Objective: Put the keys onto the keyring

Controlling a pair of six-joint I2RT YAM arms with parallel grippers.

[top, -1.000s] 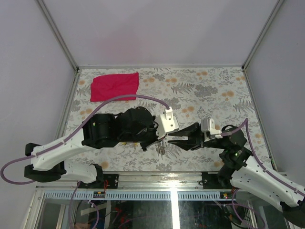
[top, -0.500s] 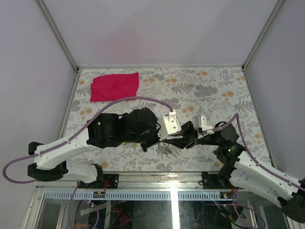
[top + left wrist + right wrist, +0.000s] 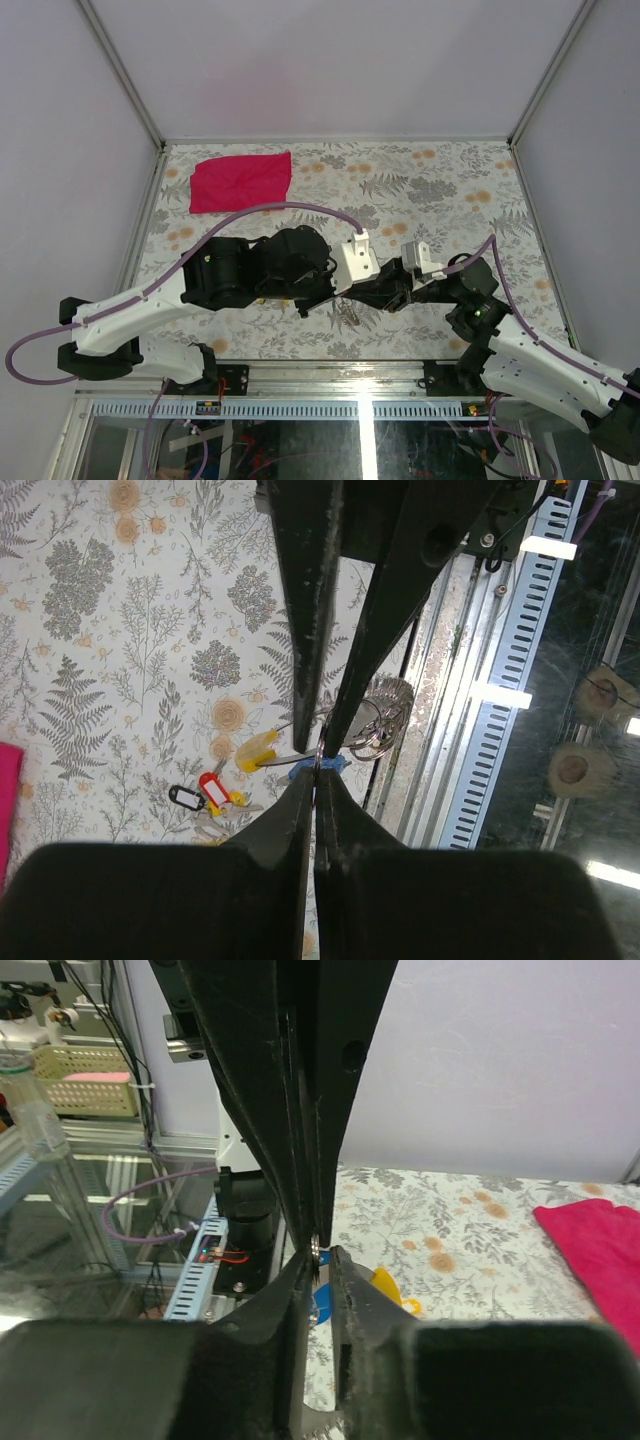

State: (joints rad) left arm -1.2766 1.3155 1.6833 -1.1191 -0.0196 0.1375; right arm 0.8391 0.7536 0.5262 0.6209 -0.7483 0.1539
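Pale walls close in a flowered tabletop (image 3: pixel 450 190), with a red cloth (image 3: pixel 241 181) far off from the work. The left end effector (image 3: pixel 316 780) is pressed together on what looks like the thin wire of the keyring (image 3: pixel 378 725), which bunches just beside its tips. Meeting it tip to tip, the right end effector (image 3: pixel 322 1257) shows a narrow gap around a metal bit; I cannot tell whether it grips. The keys (image 3: pixel 215 792) sit below the tips and off to one side. I'd say they're light, hard and slippery, so best pinched flat on the plastic heads.
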